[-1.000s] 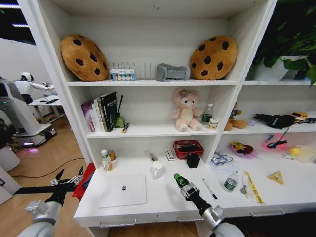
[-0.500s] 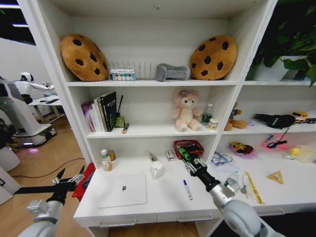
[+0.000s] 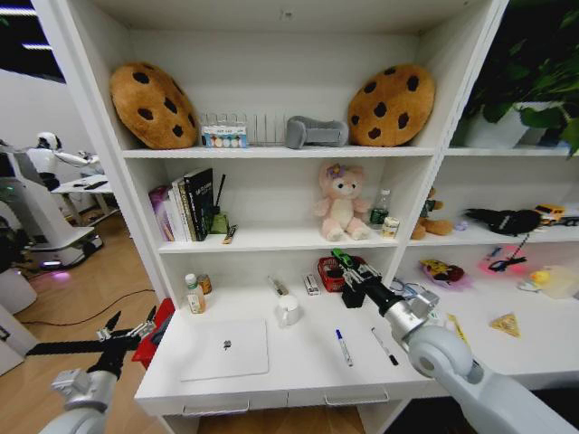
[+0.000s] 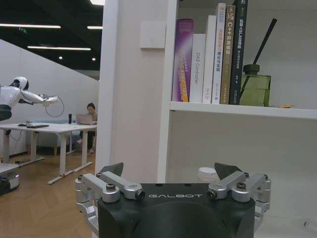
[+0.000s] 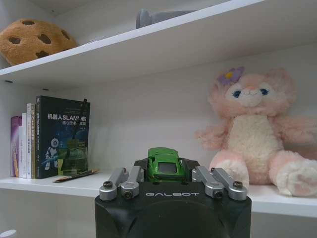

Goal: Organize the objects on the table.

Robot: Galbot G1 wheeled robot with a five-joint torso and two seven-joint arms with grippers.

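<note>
Green toy car (image 5: 166, 165), clamped in the right end effector (image 3: 347, 264), has risen above the red basket (image 3: 331, 275).

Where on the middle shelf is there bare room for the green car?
The right hand holds the green toy car level with the middle shelf. Bare: the stretch between the books and the pink plush. Crowded: the corner beyond the plush, with small bottles. The left hand idles beside the desk.

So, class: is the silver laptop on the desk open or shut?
Shut. In the head view the silver laptop lies flat on the desk, lid down, logo facing up, no screen or keyboard showing.
</note>
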